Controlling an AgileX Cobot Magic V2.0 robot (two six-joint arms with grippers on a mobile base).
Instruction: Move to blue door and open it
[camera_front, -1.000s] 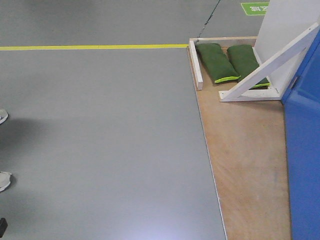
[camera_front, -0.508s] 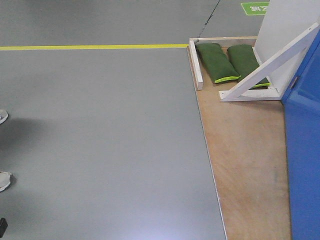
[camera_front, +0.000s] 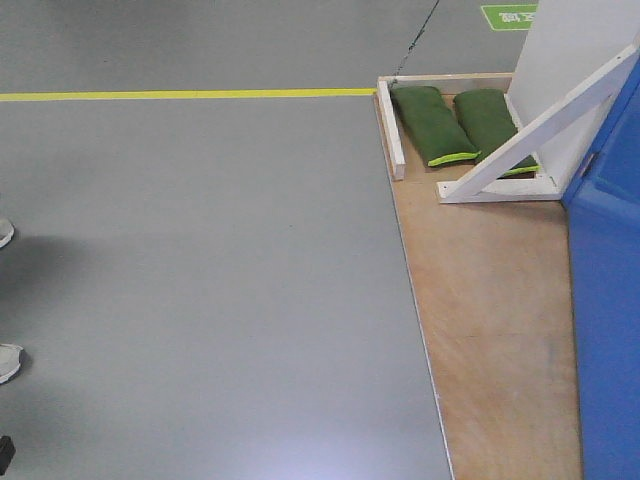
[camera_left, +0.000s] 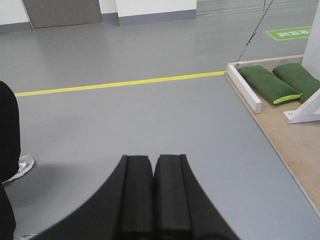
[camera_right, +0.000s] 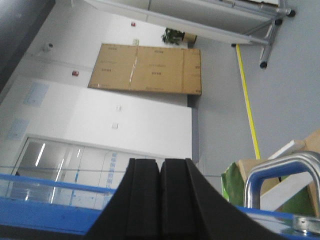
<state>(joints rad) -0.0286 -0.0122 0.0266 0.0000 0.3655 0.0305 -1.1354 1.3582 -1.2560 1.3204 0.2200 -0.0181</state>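
Observation:
The blue door (camera_front: 608, 320) is a glossy panel standing along the right edge of the front view, on a plywood base (camera_front: 490, 300). In the right wrist view the blue door (camera_right: 40, 212) fills the bottom strip, and its brushed-steel lever handle (camera_right: 280, 167) curves up just right of my right gripper (camera_right: 160, 161). That gripper is shut with nothing in it and is apart from the handle. My left gripper (camera_left: 153, 159) is also shut and empty, hanging over bare grey floor. Neither gripper shows in the front view.
White angled braces (camera_front: 540, 130) and two green sandbags (camera_front: 435, 125) sit on the plywood base beyond the door. A yellow floor line (camera_front: 190, 94) runs across. A person's shoes (camera_front: 8, 360) and dark leg (camera_left: 7, 135) are at the left. A tan box (camera_right: 145, 67) stands far off.
The front view has drifted only a pixel or two. Both grippers stay as they were.

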